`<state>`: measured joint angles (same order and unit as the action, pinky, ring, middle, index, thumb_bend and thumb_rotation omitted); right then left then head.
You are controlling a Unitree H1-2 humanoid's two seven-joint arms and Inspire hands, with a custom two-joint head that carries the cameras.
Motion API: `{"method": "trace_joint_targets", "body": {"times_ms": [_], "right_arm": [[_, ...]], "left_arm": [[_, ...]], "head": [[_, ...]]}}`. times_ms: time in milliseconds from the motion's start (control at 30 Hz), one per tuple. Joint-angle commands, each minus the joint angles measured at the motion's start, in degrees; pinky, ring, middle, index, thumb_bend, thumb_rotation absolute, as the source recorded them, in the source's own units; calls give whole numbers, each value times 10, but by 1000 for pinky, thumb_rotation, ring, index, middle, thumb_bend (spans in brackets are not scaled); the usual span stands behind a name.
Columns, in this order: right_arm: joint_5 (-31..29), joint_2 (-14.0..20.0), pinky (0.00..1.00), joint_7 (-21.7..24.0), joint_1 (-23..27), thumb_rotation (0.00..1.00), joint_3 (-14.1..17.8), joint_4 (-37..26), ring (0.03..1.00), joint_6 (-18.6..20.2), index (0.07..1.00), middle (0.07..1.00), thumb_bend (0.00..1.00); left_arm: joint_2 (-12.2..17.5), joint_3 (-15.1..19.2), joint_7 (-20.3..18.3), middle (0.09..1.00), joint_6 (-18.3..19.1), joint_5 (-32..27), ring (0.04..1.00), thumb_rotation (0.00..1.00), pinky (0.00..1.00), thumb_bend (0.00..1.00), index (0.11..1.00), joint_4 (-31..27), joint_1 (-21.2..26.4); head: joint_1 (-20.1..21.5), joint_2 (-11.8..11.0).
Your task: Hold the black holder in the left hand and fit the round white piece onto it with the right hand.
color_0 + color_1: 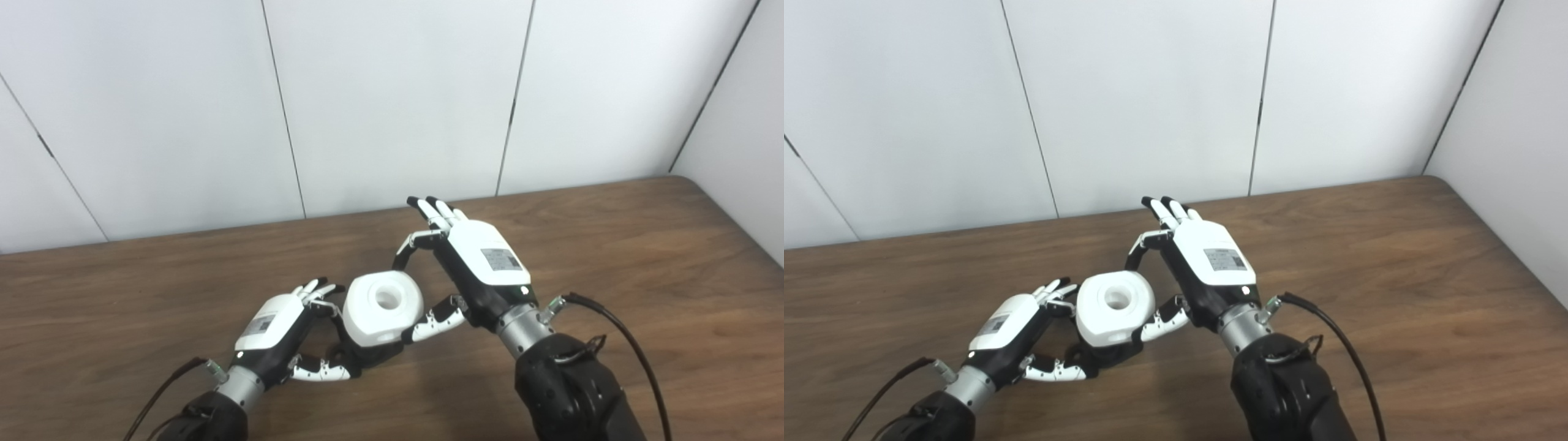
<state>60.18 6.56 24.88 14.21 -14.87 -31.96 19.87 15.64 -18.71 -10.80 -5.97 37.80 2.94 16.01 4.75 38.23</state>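
Two hands low over brown desk (643,257). Left hand (275,327): fingers curled round black holder (361,356), thumb underneath, holder gripped just right of palm. Round white piece (383,309) seated atop holder, central hole facing up, between both hands. Right hand (474,263): spread wide, thumb (432,324) touching white piece's right side, one finger arched over its far edge, remaining fingers extended away; piece gripped between thumb and that finger. White wall panels behind.
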Motion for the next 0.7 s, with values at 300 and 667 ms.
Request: {"method": "trace_joint_targets", "body": {"times_ms": [300, 667], "right_arm": [[4, -10, 999, -1, 2, 138, -3, -3, 1000, -20, 480, 971, 511], [8, -18, 935, -51, -22, 135, -16, 33, 1000, -46, 479, 964, 514]], "left_arm": [[-5, 0, 15, 922, -12, 3, 1000, 45, 1000, 516, 482, -19, 12], [-7, -1, 6, 926, -4, 5, 1000, 45, 1000, 516, 481, -29, 12]], "head": [[-12, 5], [-19, 10]]}}
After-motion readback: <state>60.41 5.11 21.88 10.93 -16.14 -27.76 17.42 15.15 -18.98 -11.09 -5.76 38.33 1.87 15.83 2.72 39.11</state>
